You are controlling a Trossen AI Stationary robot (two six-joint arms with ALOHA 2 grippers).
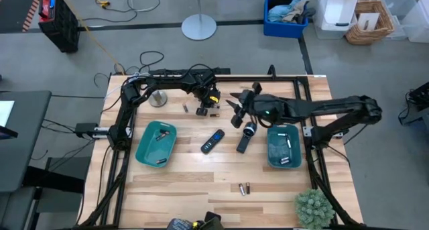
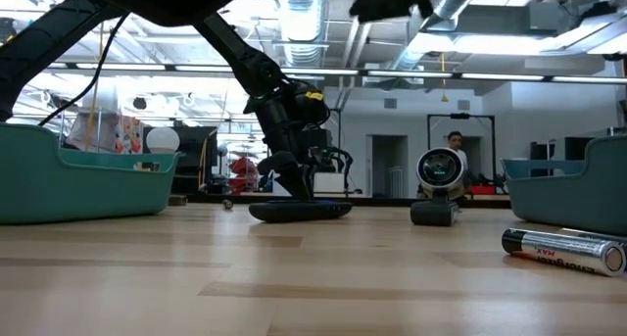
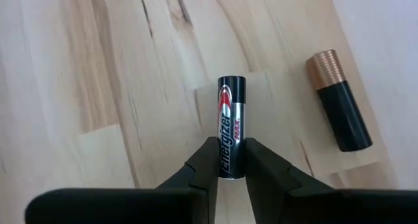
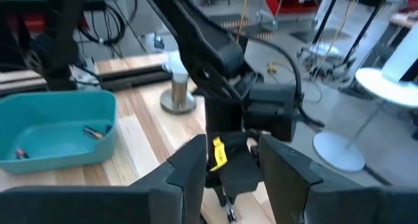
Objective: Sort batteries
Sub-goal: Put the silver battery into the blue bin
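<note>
Pale wooden planks make up the table, which stands in a workshop with bins and cables on the grey floor around it. At the far middle of the table the left gripper is down at the wood, and its two dark fingers pinch the lower half of a black and silver battery, one on each side; the cell's other end sticks out forward past the fingertips. Just beyond the fingers and off to one side, apart from the held cell, lies a second battery, black with a copper-coloured end, flat on the wood. The right gripper hangs in the air near the left one, above the table's middle, with its fingers spread and nothing between them; the left arm's wrist shows through the gap. Near that gripper lie a black flashlight and a flat remote control. A teal tray sits on the left arm's side with a few small cells in it, and another teal tray sits on the right arm's side, also holding cells. Two more batteries lie side by side near the front edge of the table, well away from both grippers, and a small one lies close to the left gripper.
</note>
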